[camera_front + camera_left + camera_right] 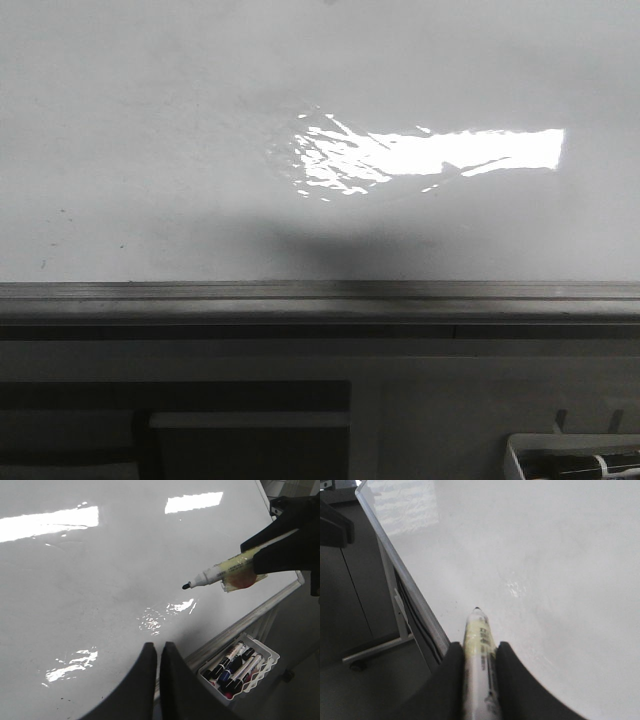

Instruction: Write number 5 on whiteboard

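The whiteboard (200, 120) is glossy white with a bright glare patch, and the number 5 is out of view. My right gripper (479, 647) is shut on a white marker pen (477, 630) wrapped in yellowish tape. In the left wrist view that marker pen (220, 572) points its black tip at the whiteboard (100, 580) near the rail. I cannot tell whether the tip touches. My left gripper (158, 647) is shut with nothing in it, held well clear of the board. Neither gripper shows in the front view.
A grey metal rail (320, 295) edges the board (240, 625). Below it hangs a white tray (239, 667) holding several markers, its corner also showing in the front view (575, 455). A grey stand leg (390, 590) and dark floor lie beyond the board's edge.
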Robot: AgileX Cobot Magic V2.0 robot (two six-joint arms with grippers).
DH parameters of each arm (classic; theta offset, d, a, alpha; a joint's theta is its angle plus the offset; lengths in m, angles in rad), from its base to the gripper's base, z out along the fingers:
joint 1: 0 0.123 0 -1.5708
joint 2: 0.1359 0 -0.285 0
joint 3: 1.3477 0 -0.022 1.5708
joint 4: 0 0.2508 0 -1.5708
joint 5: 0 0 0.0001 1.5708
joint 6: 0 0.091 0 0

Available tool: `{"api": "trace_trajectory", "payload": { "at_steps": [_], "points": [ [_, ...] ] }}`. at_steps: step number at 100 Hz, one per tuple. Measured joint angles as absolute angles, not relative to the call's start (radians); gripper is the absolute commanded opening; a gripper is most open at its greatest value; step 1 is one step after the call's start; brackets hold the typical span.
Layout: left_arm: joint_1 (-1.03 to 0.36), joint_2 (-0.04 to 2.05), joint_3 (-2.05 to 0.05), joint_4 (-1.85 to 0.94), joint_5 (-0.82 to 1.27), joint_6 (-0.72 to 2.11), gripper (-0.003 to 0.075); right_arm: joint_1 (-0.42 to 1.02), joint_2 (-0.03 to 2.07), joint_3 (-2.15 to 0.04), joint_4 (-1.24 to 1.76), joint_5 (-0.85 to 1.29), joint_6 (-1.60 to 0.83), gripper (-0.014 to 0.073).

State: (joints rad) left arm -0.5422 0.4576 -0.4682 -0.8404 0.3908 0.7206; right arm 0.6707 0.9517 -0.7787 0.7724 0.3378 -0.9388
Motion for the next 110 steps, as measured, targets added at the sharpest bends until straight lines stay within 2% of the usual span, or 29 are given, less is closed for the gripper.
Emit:
{"api": "trace_trajectory", "payload": {
  "at_steps": [17, 27, 49, 78, 110],
  "points": [
    [-0.542, 0.458, -0.468, -0.840, 0.398, 0.721, -0.0020, 0.638, 0.925, -0.876, 0.300, 0.606, -0.484, -0.0039],
    [-0.542, 0.458, -0.468, -0.840, 0.400, 0.721, -0.0020, 0.640, 0.889, -0.902, 0.196, 0.641, -0.366, -0.0039],
    [-0.542, 0.458, -0.468, -0.840, 0.400, 0.720, -0.0020, 0.708, 0.839, -0.889, 0.186, 0.539, -0.321, -0.0039],
    [-0.542, 0.458, -0.468, -0.843, 0.400, 0.720, -0.0020, 0.713, 0.905, -0.814, 0.113, 0.396, -0.203, -0.0039],
    [-0.542, 0.458, -0.468, -0.843, 0.400, 0.720, -0.0020, 0.720, 0.966, -0.816, 0.111, 0.316, -0.191, -0.0041]
  ]
}}
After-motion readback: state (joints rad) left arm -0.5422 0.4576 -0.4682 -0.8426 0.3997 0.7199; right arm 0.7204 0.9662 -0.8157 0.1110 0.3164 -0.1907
